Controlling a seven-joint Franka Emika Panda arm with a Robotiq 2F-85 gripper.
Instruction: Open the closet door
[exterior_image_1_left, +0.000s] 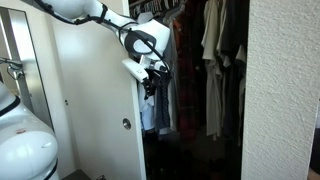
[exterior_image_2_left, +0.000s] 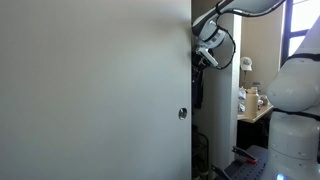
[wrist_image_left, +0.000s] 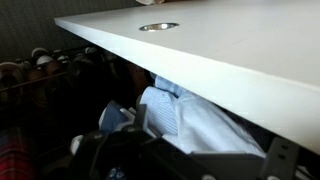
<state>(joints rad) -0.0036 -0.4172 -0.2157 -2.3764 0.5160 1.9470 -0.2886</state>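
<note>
The closet door (exterior_image_1_left: 100, 110) is a tall plain white panel with a small round silvery pull (exterior_image_1_left: 126, 124). It stands partly slid aside, so the closet's dark inside shows. It fills the near side of an exterior view (exterior_image_2_left: 90, 90), with its pull (exterior_image_2_left: 182, 113) near its edge. My gripper (exterior_image_1_left: 151, 72) is at the door's free edge, well above the pull, also seen in an exterior view (exterior_image_2_left: 203, 58). In the wrist view the door (wrist_image_left: 230, 50) and its pull (wrist_image_left: 158, 27) lie above my gripper (wrist_image_left: 178, 152), whose fingers look spread apart and empty.
Hanging clothes (exterior_image_1_left: 215, 50) fill the closet, with a light blue shirt (wrist_image_left: 185, 115) right by the gripper. A rough textured white wall (exterior_image_1_left: 285, 90) bounds the opening. A mirrored panel (exterior_image_1_left: 30, 60) stands beyond the door. A cluttered desk (exterior_image_2_left: 252, 100) stands behind the arm.
</note>
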